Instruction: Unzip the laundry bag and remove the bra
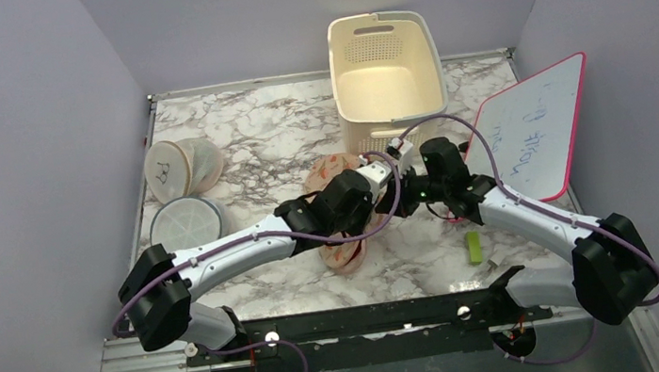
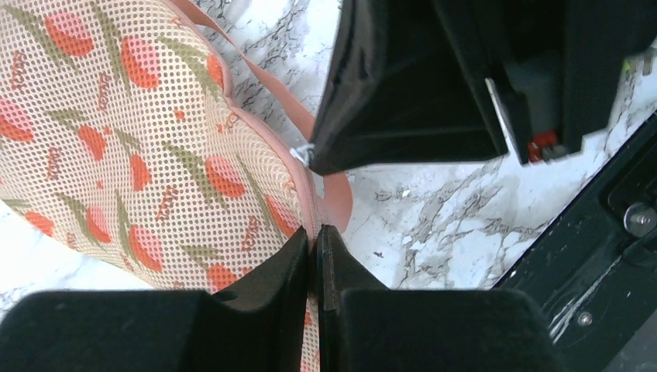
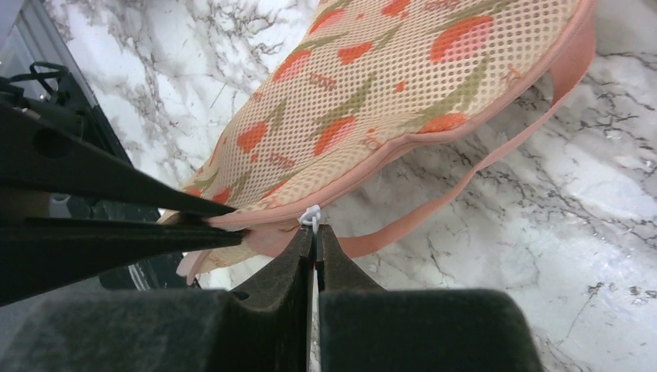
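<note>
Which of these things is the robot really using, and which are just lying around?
For the job:
laundry bag
its white zip pull

Just lying about:
cream basket
whiteboard
round mesh case
another mesh case behind it
small green thing

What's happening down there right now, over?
Left gripper shut on laundry bag edge. Right gripper shut on zip pull. Bag looks partly open, bra just showing, nothing blocking.
</note>
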Controlling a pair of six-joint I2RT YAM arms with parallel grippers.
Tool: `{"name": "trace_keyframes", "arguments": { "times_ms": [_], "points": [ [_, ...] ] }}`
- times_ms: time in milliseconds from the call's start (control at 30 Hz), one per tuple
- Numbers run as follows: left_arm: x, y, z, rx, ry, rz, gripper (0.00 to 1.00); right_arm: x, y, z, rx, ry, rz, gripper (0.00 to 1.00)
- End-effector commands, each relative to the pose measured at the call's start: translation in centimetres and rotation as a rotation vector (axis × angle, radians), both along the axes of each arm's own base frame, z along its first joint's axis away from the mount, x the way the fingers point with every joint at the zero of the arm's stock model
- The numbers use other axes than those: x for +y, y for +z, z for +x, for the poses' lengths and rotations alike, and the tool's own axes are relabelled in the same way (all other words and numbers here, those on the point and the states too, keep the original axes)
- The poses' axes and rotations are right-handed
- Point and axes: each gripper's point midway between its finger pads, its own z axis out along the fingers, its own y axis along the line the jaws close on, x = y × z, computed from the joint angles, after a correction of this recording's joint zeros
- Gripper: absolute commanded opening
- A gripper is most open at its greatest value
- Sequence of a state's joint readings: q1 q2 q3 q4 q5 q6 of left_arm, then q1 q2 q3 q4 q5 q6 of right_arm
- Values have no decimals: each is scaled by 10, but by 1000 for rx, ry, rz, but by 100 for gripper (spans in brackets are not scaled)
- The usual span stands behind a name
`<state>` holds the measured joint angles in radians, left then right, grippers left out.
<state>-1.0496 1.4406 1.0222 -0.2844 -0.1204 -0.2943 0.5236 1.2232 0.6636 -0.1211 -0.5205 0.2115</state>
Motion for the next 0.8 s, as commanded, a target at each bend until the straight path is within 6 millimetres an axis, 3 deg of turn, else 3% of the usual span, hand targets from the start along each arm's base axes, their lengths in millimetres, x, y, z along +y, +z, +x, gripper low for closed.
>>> {"name": "trace_keyframes", "arguments": {
  "times_ms": [0,467,767],
  "points": [
    [6,12,-16,-23,-116,-9,0,-4,5,22,-32,-76,-38,1],
    [25,16,-35,-46,-189,-23,0,-18,-6,74,-84,-245,-157,1],
    [40,8,-44,-30,-178,-18,0,-15,7,82,-119,-233,-136,1]
  ]
}}
